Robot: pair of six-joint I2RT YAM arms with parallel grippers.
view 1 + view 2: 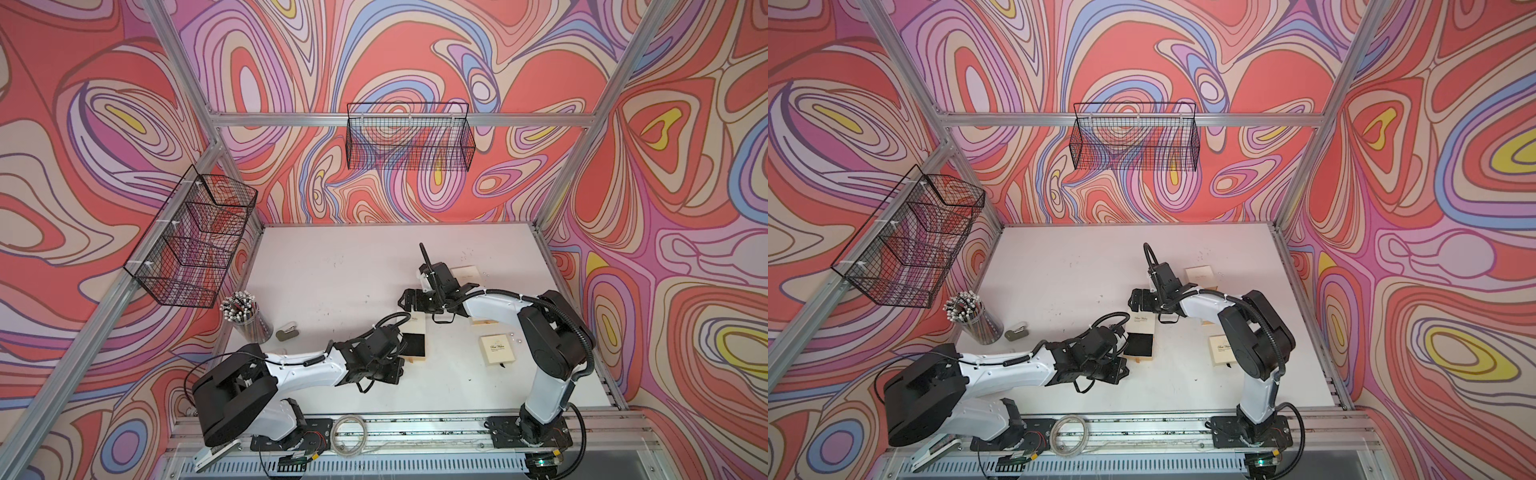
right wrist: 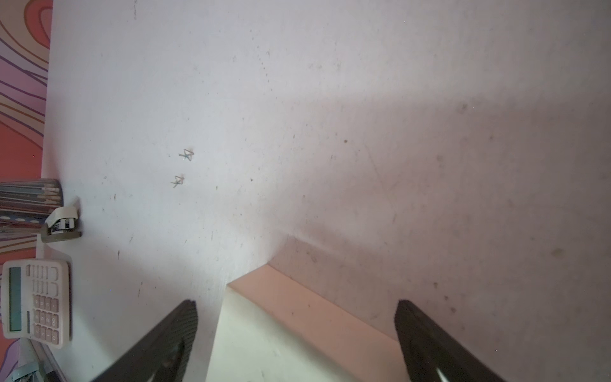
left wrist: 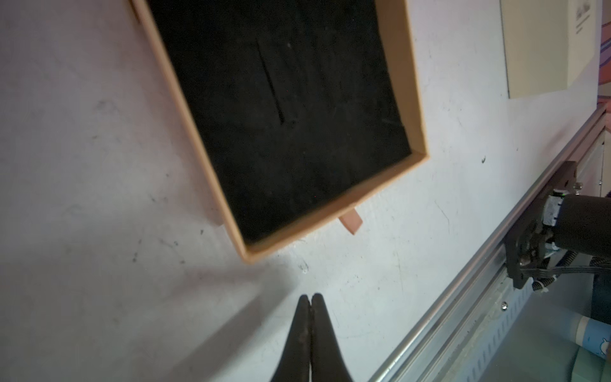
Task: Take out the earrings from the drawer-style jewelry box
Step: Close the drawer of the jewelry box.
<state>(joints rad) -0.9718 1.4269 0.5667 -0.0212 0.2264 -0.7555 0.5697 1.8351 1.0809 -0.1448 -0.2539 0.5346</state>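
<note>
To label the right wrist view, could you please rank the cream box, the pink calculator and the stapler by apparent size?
1. cream box, though nearest the camera and cropped, so its lead is unsure
2. pink calculator
3. stapler

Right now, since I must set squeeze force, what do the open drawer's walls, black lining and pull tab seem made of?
Drawer walls: probably kraft cardboard, matte tan, thin with crisp cut edges.
Black lining: likely velvet or flocked foam, dull and fuzzy, with a slit cut in it.
Pull tab: a flat pinkish-tan strip, ribbon or faux leather; I cannot tell which.
</note>
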